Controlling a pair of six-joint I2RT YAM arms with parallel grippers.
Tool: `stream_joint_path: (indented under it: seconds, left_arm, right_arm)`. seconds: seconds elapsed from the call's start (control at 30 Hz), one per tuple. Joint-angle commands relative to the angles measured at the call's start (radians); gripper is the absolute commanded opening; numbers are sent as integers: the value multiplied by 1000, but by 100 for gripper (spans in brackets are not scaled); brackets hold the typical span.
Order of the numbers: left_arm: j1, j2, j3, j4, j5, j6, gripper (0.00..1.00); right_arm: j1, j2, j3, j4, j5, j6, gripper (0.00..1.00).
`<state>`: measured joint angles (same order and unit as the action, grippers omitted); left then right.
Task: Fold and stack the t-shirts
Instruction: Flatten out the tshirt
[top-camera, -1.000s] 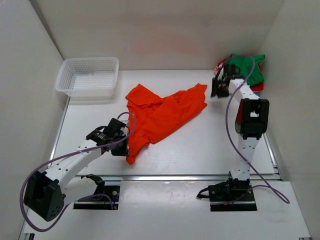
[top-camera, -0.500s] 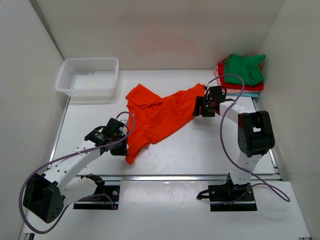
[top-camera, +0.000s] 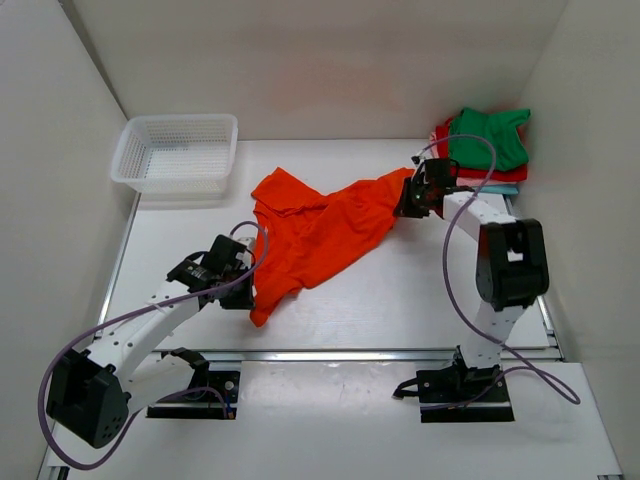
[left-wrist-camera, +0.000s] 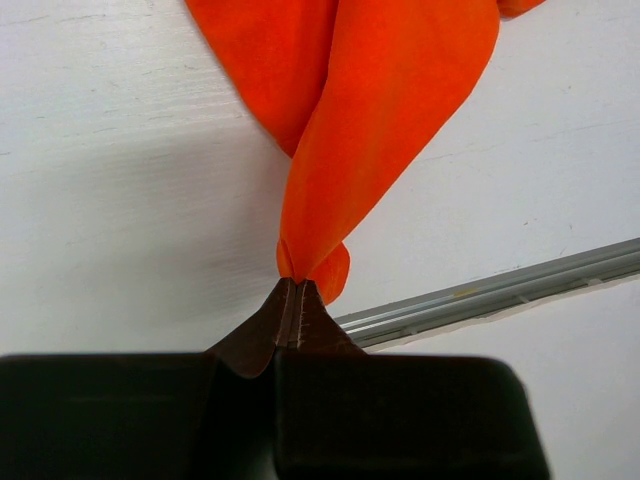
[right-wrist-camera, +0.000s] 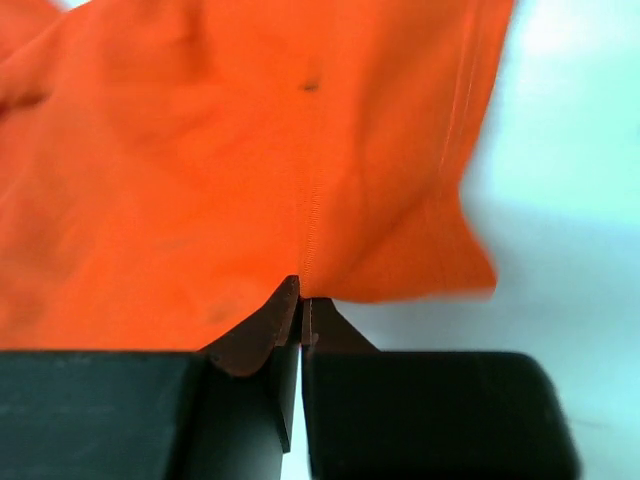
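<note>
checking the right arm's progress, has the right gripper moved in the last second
Yes. The right gripper was at the folded stack. It has moved left and toward the near side, away from the stack, and is now shut on the orange shirt's corner.

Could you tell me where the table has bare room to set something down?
Bare: the near-right table between the orange t-shirt and the rail, and the back strip between mesh basket and folded stack. Crowded: centre, and both back corners.
</note>
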<state>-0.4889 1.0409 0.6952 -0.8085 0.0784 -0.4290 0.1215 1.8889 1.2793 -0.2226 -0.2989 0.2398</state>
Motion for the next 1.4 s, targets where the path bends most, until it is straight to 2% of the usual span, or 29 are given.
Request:
stream_joint_path:
  seconds: [0.0, 0.17, 0.3, 0.47, 0.5, 0.57, 0.6, 0.63, 0.7, 0.77, 0.87, 0.93, 1.07, 1.2, 1.37]
  left_arm:
    - [10, -36, 1, 15, 21, 13, 0]
    - [10, -44, 3, 11, 18, 13, 0]
    - [16, -51, -2, 9, 26, 13, 0]
    - [13, -51, 1, 12, 26, 12, 0]
    - [19, -54, 1, 11, 27, 12, 0]
    - [19, -51, -3, 6, 26, 12, 0]
    - [26, -53, 6, 8, 26, 13, 0]
    - [18, -54, 3, 3, 35, 10, 0]
    - [17, -59, -2, 11, 27, 9, 0]
    - [22, -59, -2, 11, 37, 12, 0]
    - [29, -50, -2, 14, 41, 24, 0]
    - [24, -45, -2, 15, 43, 26, 0]
    - [26, -45, -2, 14, 46, 24, 0]
    - [33, -47, -2, 14, 43, 22, 0]
    - [29, -45, -6, 17, 47, 24, 0]
  right_arm:
    - [32, -230, -92, -29, 43, -36, 0]
    - [46, -453, -213, -122, 46, -62, 0]
    - [43, -441, -137, -132, 23, -71, 0]
    - [-37, -103, 206, -116, -23, -125, 0]
    - [-64, 1, 260, -132, -35, -117, 6]
    - [-98, 128, 475, -207, -46, -96, 22]
    - [-118, 178, 548, -295, -42, -85, 26]
    - [-120, 194, 558, -307, -37, -89, 29]
    - [-106, 144, 496, -296, -4, -103, 34]
    - [-50, 52, 264, -180, 97, -120, 36]
    - [-16, -95, -19, -48, 129, -88, 37]
    - [-14, -160, -136, 43, 112, -56, 36]
    - [-19, -154, -178, 71, 101, -30, 35]
    - [-19, -142, -146, 28, 147, -17, 36]
    - [-49, -160, -196, 19, 141, 41, 38]
